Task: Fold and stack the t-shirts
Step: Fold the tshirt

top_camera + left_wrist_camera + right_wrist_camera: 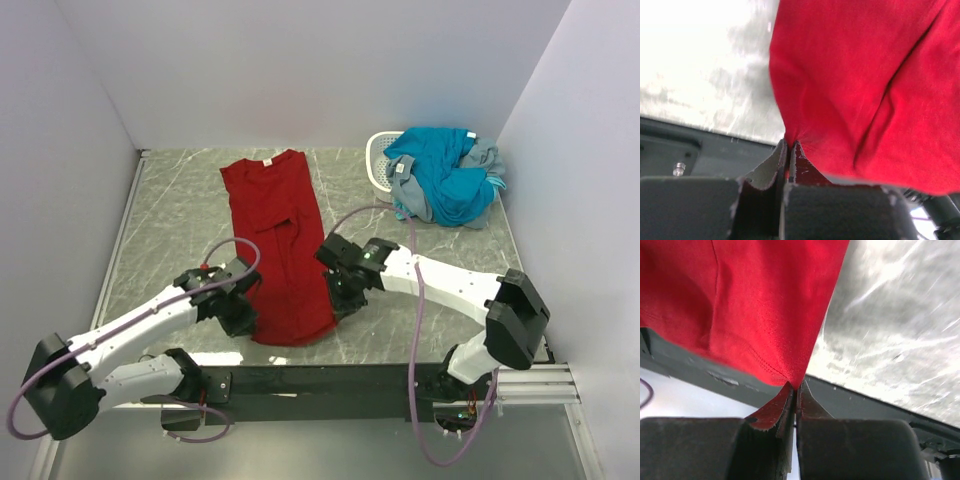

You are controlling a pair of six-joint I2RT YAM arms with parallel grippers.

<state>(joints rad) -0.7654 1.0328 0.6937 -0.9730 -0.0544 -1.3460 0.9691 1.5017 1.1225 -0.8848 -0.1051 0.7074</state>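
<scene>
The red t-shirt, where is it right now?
In the top view the dark red t-shirt lies centrally, collar toward the far wall, near corners pinched by the left gripper and right gripper; the white basket sits to its far right.

From above, the light was even and soft, the white walls bright, and my arms threw only faint shadows on the marble table. In my left wrist view the tabletop blew out to white glare, and the red t-shirt was blurred close to the lens. In the right wrist view my fingers sat dark and out of focus.
</scene>
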